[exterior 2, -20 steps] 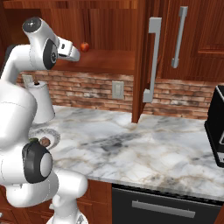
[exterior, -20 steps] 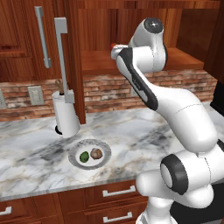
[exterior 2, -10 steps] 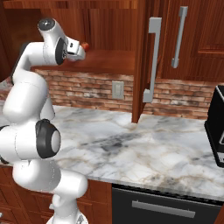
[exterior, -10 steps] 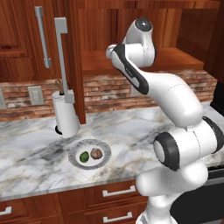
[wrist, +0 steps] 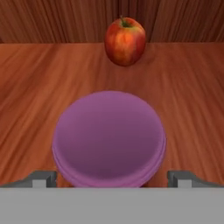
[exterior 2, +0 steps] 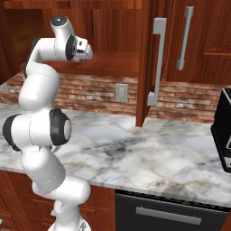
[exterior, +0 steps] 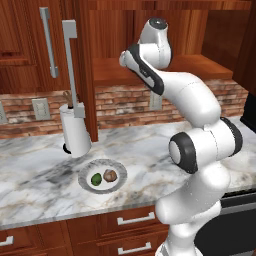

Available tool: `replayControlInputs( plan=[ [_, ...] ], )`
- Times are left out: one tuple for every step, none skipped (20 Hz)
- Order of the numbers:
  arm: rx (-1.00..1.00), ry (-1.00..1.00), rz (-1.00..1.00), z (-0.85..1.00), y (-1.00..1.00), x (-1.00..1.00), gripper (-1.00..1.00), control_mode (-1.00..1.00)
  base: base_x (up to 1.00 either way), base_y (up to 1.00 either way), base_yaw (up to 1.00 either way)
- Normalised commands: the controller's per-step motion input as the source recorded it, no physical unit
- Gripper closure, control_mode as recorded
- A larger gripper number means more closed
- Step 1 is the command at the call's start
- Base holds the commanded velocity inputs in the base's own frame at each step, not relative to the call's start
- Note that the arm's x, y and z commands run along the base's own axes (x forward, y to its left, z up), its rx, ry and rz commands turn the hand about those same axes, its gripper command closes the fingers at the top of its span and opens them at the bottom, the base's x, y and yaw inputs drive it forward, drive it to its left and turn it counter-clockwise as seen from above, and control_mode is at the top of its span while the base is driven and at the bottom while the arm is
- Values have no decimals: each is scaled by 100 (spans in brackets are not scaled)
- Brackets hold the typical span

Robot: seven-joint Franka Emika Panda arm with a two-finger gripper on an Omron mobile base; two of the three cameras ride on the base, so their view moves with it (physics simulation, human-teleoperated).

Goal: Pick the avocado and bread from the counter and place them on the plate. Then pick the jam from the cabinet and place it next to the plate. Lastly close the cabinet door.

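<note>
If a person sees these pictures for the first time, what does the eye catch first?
In the hand view, the jam's purple lid looms large on the wooden shelf between the open jaws, with a red apple behind it. In the left base view, the plate on the counter holds the avocado and bread.

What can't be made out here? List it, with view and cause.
- The jam: hand view shows just its purple lid from above; the lid hides the body.
- The fingers: hand view cuts them off at the bottom edge, so contact with the jam is unclear.
- The plate: hidden behind the arm in the right base view.
</note>
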Motion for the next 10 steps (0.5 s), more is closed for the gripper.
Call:
replayControlInputs(
  plan=[
    [-7, 0, 4, -5, 6, 41, -100, -100, 0, 0, 0],
    [-7, 0, 4, 0, 6, 39, -100, -100, 0, 0, 0],
    [-6, 0, 3, 0, 6, 40, -100, -100, 0, 0, 0],
    [-5, 0, 3, 0, 6, 41, -100, -100, 0, 0, 0],
    [-5, 0, 2, 0, 8, 35, -100, -100, 0, 0, 0],
    [-5, 0, 1, 0, 9, 26, -100, -100, 0, 0, 0],
    [-5, 0, 0, 0, 12, 4, 100, -100, 0, 0, 0],
    [-3, 1, 0, -5, 11, 0, 100, -100, 0, 0, 0],
    [0, 0, 0, -12, 0, 0, 100, -100, 0, 0, 0],
    [0, 0, 0, -19, 0, 0, 100, -100, 0, 0, 0]
  ],
)
